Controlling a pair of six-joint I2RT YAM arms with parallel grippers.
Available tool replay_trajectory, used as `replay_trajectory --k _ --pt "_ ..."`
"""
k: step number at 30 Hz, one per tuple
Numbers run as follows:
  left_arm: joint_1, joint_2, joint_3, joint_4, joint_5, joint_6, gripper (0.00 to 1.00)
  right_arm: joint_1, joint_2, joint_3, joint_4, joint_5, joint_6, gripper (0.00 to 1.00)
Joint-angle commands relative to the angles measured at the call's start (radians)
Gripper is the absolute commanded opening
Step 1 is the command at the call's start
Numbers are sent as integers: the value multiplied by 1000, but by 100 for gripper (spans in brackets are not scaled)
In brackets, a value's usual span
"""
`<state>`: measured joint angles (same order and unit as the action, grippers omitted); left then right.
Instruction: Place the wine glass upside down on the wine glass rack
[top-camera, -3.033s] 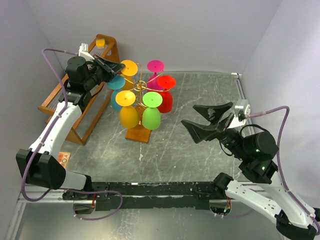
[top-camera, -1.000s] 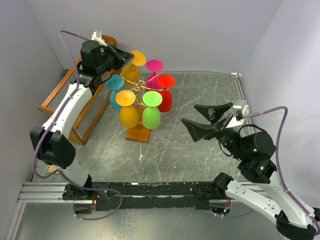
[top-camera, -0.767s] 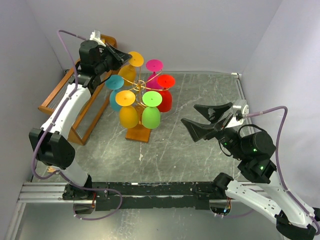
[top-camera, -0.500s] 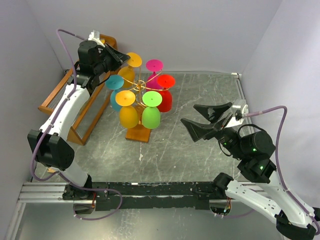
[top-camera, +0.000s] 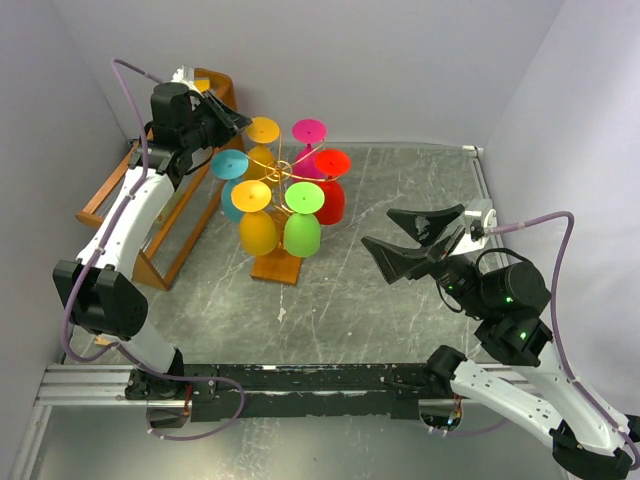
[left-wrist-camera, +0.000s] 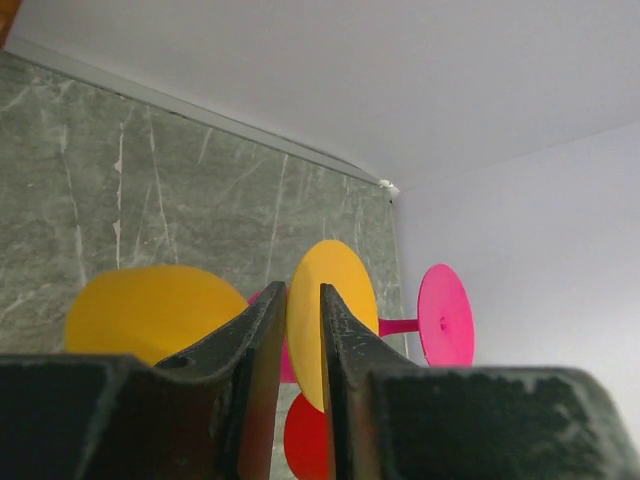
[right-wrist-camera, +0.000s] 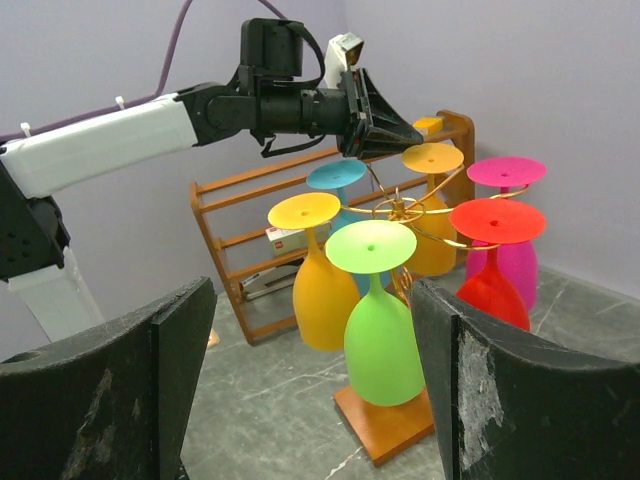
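The wine glass rack, a gold wire tree (top-camera: 283, 172) on a small wooden base (top-camera: 275, 268), holds several coloured glasses upside down. An orange wine glass (top-camera: 263, 130) hangs at its back left arm; its foot also shows in the left wrist view (left-wrist-camera: 340, 290) and in the right wrist view (right-wrist-camera: 432, 157). My left gripper (top-camera: 238, 118) is right at that foot's left edge, jaws a narrow gap apart with the foot's rim between them (left-wrist-camera: 303, 292). My right gripper (top-camera: 412, 242) is wide open and empty, right of the rack.
A yellow (top-camera: 251, 196), green (top-camera: 303, 198), red (top-camera: 333, 163), magenta (top-camera: 310, 130) and teal glass (top-camera: 230, 165) hang on the other arms. A slanted orange wooden shelf rack (top-camera: 150, 215) stands at the left wall. Walls close the back and sides.
The orange glass's foot has dropped from the raised, tilted position onto the rack's arm. My left gripper has begun to let go of it, its fingertips still at the rim. The right arm has not moved.
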<state>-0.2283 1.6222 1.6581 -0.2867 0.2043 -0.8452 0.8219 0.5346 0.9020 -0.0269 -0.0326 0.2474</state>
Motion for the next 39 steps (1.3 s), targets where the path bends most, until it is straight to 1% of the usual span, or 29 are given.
replay_trajectory --k 1,6,11,13,16,19,22,25,29,31,34,36,39 --pt "12 -1 52 -19 -10 43 32 2 -5 0 27 0 1 79" --pt "14 13 85 -52 -16 75 38 2 -4 1 22 5 6 79" --pt "18 -3 110 -62 -43 124 46 2 12 13 -19 48 25 80" --pt "21 -15 128 -71 -60 165 49 2 25 23 -41 78 37 80" --pt "24 -51 148 -77 -80 234 58 3 54 44 -90 142 60 81" --pt "27 -101 161 -89 -68 310 69 2 87 67 -154 223 93 81" --pt "29 -170 162 -123 -84 384 76 2 119 91 -233 338 138 83" --pt "29 -279 95 -145 -92 458 80 3 146 135 -332 435 187 84" --pt "29 -468 -92 -159 -61 562 81 2 156 147 -414 550 246 87" --pt "29 -567 -195 -191 -68 593 82 2 150 151 -452 610 271 88" --pt "29 -728 -331 -252 -126 595 83 2 129 148 -494 675 279 89" --pt "28 -825 -409 -289 -148 594 86 2 120 146 -519 710 282 89" --pt "28 -950 -493 -343 -175 592 87 2 113 155 -566 752 290 89"
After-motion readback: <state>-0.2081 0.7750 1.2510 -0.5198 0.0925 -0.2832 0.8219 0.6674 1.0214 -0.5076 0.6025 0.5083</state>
